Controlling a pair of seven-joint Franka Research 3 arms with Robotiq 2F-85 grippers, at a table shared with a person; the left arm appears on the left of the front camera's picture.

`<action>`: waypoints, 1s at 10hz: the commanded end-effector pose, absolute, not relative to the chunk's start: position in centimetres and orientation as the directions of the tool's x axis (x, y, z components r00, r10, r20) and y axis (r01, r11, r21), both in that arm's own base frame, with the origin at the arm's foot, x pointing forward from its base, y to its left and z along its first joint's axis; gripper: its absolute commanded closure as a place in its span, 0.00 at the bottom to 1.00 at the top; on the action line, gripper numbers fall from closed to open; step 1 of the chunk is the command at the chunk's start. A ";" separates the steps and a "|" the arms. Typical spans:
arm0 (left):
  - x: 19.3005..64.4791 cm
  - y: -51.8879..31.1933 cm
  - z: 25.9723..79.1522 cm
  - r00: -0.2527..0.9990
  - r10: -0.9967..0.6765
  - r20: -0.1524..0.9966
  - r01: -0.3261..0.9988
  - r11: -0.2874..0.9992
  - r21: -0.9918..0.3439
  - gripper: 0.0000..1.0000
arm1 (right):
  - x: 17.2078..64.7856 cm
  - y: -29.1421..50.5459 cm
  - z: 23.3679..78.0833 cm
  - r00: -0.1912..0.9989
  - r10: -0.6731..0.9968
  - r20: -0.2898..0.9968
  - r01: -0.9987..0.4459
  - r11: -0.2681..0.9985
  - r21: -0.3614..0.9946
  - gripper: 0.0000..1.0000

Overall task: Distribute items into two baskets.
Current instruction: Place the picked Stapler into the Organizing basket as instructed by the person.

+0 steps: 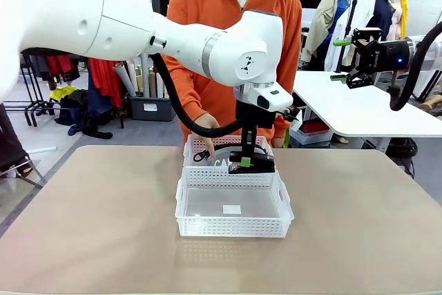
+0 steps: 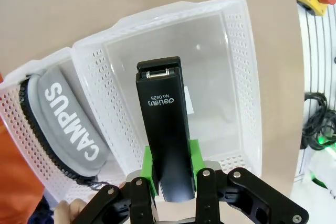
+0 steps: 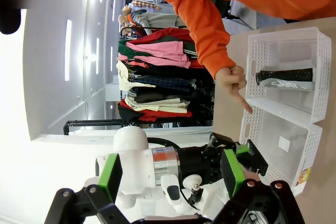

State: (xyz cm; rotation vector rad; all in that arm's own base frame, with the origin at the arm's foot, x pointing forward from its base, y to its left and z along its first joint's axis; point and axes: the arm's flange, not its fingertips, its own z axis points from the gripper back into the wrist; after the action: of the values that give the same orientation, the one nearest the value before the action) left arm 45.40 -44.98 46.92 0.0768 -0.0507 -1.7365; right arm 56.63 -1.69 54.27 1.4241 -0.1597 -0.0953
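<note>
In the front view, our left gripper point(image 1: 251, 163) hangs over the seam between the two baskets, its jaws clamped on the black stapler point(image 1: 257, 164), which lies roughly level and crosswise, its long axis running left to right. The near basket point(image 1: 233, 224) sits empty on the surface point(image 1: 359, 226), touching the far basket point(image 1: 197, 148), where the pouch point(image 1: 219, 163) lies and a person's hand point(image 1: 205, 126) waits beside the rim. We judge the main risk to be release too far back: the stapler could strike the shared wall, or drop in with the pouch, leaving both items in one basket. Our right gripper point(image 1: 344, 60) idles high at the far right, jaws spread and empty.

In the left wrist view, the stapler point(image 2: 167, 129) is pinched at one end between the green pads point(image 2: 149, 167) and points away from the wrist over the empty basket point(image 2: 239, 77). With so much of it hanging past the pads, it could pivot on a jolt. The pouch point(image 2: 68, 127) lies lengthwise in its basket point(image 2: 31, 150), parallel to the dividing wall.

In the right wrist view, the right gripper point(image 3: 170, 177) stands open. The person's hand point(image 3: 233, 85) points a finger at the baskets; moving down while it stays close risks contact.
</note>
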 end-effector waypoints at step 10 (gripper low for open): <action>48.7 -44.6 36.0 -0.061 -0.987 -0.148 0.998 -0.061 -0.009 1.00 | 56.6 -1.7 54.5 0.985 -0.163 0.058 -0.035 0.140 0.990 0.00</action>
State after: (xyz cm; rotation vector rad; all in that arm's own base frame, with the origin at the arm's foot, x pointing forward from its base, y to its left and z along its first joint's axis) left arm 48.35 -44.61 35.88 0.0657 0.1189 -1.6496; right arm 56.63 -1.69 54.27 1.4241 -0.1596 -0.0953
